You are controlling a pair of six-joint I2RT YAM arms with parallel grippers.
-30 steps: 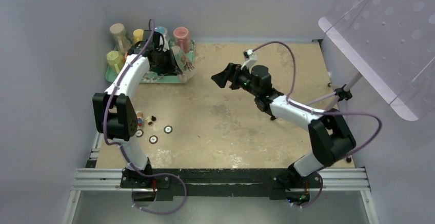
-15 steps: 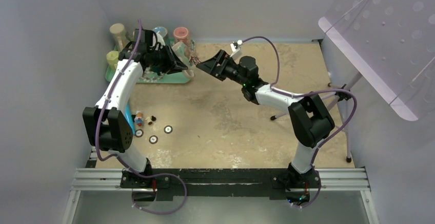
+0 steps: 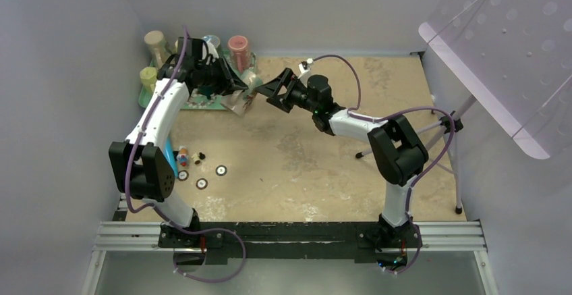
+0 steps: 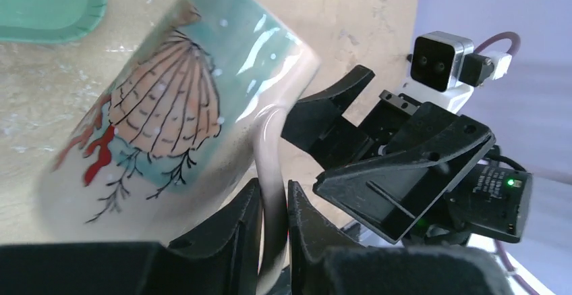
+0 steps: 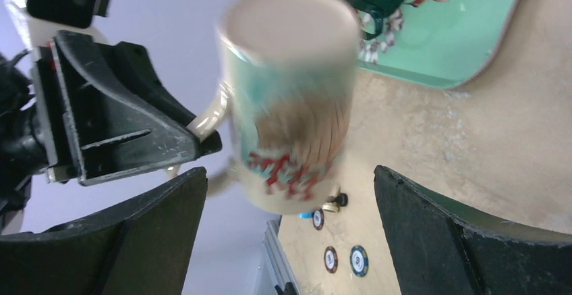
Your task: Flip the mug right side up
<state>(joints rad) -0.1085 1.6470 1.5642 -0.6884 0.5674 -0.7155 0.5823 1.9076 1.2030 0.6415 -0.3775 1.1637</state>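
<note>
1. Two grippers are meeting at the upper left of the top view. My left gripper (image 4: 273,204) is pinching the handle (image 4: 268,140) of the shell-patterned mug (image 4: 168,119). My right gripper (image 3: 268,90) is waiting just beside it, jaws spread wide.
2. One second ago my left gripper was working among the cups (image 3: 237,44) on the teal tray (image 4: 47,1), and my right arm was hanging over the middle of the desk (image 3: 303,153). Since then the mug has come off the tray and my right arm has swung in to meet it.
3. Now the mug is hanging tilted in the air just off the tray's right edge, over bare desk.
4. In the right wrist view it is sitting blurred between my spread fingers (image 5: 135,241), touching neither. I cannot tell which end is the open one.
5. I am judging the flip as started but unfinished. Next I am expecting to close my right gripper on the body so the left can let go.
6. Pinching only the handle is risking a swing.
</note>
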